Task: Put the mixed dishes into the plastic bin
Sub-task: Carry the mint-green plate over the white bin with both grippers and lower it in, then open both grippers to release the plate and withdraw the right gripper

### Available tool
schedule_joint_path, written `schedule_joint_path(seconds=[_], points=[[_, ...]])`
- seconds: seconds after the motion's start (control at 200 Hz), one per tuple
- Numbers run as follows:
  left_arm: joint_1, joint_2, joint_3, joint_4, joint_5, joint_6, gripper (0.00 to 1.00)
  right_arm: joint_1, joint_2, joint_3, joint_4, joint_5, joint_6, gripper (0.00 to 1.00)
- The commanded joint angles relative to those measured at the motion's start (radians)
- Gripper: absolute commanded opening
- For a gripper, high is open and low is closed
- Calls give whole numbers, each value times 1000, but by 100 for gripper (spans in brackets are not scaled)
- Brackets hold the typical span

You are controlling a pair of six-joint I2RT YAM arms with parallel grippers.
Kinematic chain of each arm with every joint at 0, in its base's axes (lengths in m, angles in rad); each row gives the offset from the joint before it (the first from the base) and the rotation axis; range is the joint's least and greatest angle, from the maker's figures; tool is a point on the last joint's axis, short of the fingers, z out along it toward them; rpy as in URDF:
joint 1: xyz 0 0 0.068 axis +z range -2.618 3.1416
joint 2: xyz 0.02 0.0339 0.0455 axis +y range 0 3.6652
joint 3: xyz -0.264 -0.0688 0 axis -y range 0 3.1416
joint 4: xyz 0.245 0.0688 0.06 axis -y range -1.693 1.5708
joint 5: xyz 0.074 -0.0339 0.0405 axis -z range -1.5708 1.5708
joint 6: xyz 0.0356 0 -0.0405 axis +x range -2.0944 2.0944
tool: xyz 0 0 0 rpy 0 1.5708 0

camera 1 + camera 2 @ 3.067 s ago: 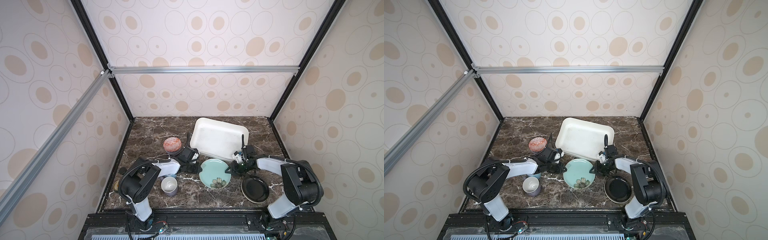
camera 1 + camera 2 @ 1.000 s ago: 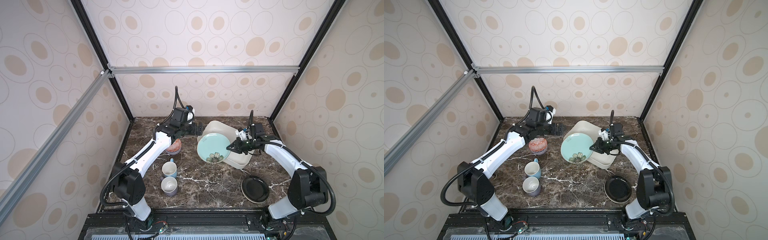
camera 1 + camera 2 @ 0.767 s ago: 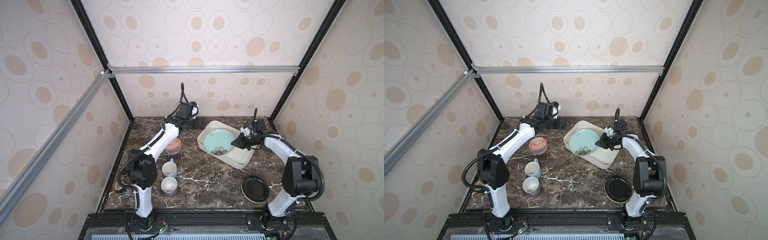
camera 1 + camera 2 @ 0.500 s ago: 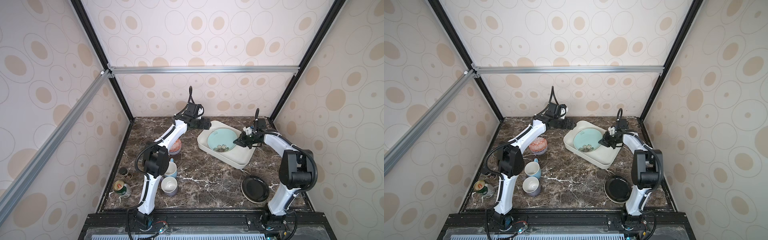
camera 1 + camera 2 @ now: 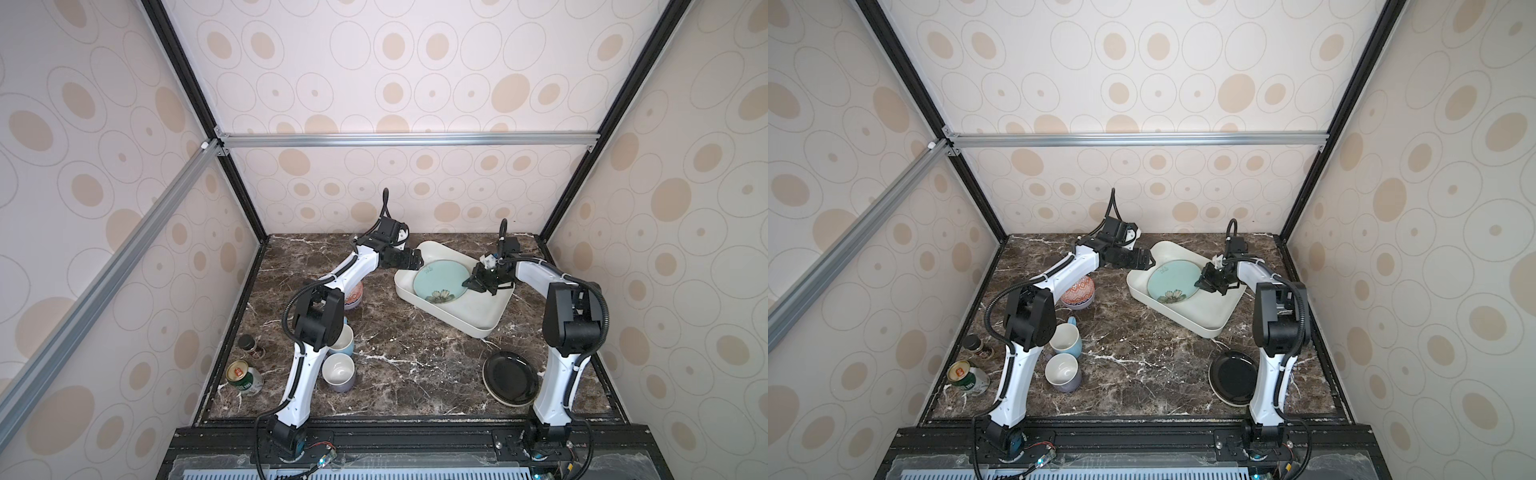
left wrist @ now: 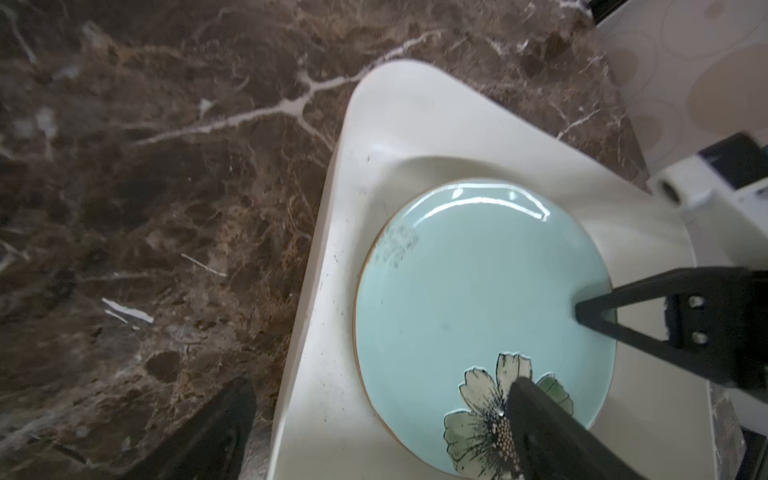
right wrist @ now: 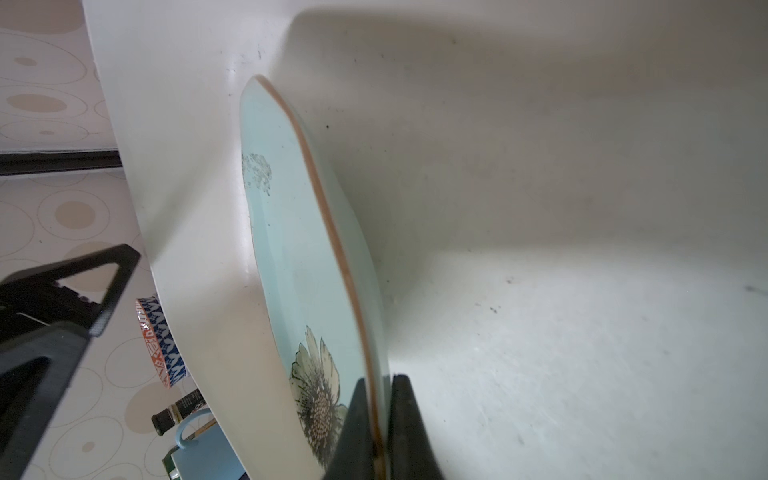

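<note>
Since the earliest frames the teal plate (image 5: 438,279) has gone from the tabletop up and into the plastic bin (image 5: 478,330), and both arms have swung to the back of the cell.

Right gripper (image 7: 376,399) is pressed together on the plate's rim, one finger on each face. Pinching the edge is likely the only way to carry a flat dish. The plate sits low in the bin's far-left corner, against the wall; can't tell if it's fully flat yet. Release not done.

Left gripper (image 5: 1144,262) is spread wide and holds nothing. It straddles the bin's wall at that corner, one finger over the plate's flower and one outside. Probably bracing the bin or guarding the plate, but contact is unclear.

The bin holds the teal plate only. On the tabletop, not yet binned:
- orange-patterned bowl (image 5: 1077,291)
- light-blue mug (image 5: 1065,338)
- lavender-grey mug (image 5: 1063,374)
- black plate (image 5: 511,378), near right

Both mugs look empty. Green can (image 5: 243,376) and dark jar (image 5: 249,345) stand at the left edge and aren't part of the job.
</note>
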Motion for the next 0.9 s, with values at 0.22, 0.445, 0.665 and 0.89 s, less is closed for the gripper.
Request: schedule_joint_path(seconds=[0.22,0.445,0.665,0.89], points=[[-11,-231,-367,164,54,-38,91,93,112,200,-67,-6,-24,0],[-34,-371,-553,229,61,-57,89,132,163,269,-104,-8,-33,0],[-55,-423,-604,250,77,-64,89,158,218,360,-170,-46,-74,0],[-59,-482,-615,252,55,-62,90,174,291,482,-268,-61,-136,0]])
